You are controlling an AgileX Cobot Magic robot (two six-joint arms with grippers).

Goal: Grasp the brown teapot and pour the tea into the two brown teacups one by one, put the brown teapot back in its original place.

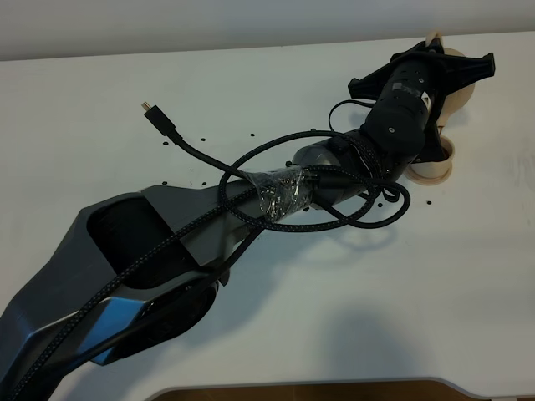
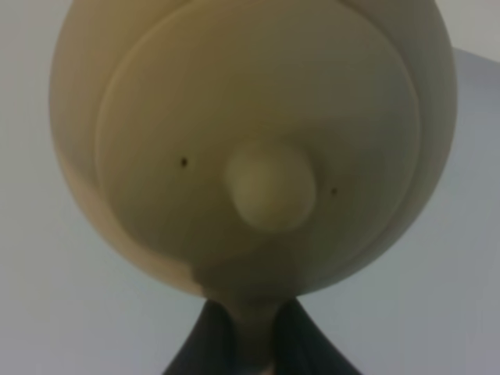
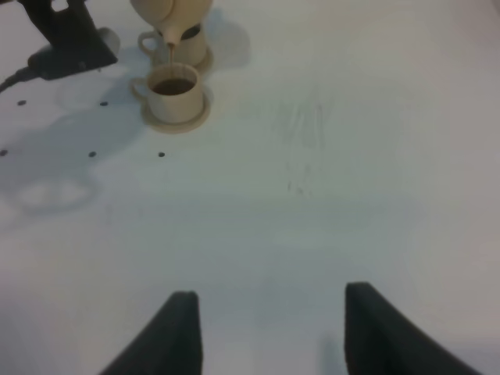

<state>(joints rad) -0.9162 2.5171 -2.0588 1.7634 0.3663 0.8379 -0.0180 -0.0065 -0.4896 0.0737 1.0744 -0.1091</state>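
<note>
At the left gripper (image 2: 254,344), our jaws are clamped on the brown teapot (image 2: 254,148) handle, tilted over the near teacup (image 3: 173,90), tea streaming in. Overtilt risks overflow onto its saucer (image 3: 176,119); our right gripper (image 3: 269,328) idles, jaws apart.

In the high view the left arm hides most of the squat beige clay teapot (image 1: 456,79) and both small beige teacups (image 1: 435,167).
</note>
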